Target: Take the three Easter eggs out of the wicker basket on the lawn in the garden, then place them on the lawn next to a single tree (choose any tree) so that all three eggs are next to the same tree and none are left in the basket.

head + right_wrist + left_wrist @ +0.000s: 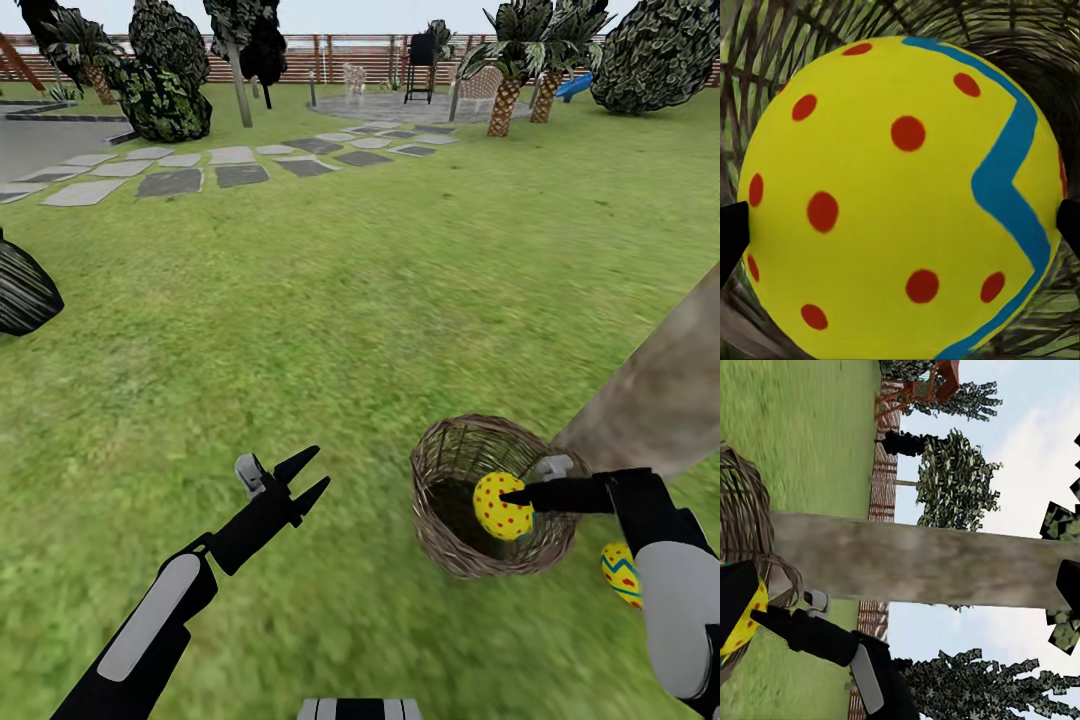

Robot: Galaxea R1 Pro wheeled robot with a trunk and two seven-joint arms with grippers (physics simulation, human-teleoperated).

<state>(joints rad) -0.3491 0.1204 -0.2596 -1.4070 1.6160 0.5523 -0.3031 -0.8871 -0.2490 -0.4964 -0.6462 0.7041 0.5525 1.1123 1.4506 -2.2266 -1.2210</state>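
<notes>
My right gripper (512, 495) pinches an egg (502, 506) inside the basket (455, 470), ready to lift it toward the trunk (660, 400) just beside; another egg (620, 572) already lies there. My left gripper (305, 482), spread, waits over lawn (300, 330).

Location type: outdoor residential garden, simulator-rendered. Identifying features: a wide mottled green lawn (350, 300), a curving path of grey stepping stones (190, 170) leading to a round paved patio (400, 105), and a brown horizontal-slat wooden fence (350, 55) along the far boundary. Additional indicators: short palms (510, 60) with scaly trunks, dark leafy bushes (160, 90), a blue slide (575, 85) and open sky above the fence
</notes>
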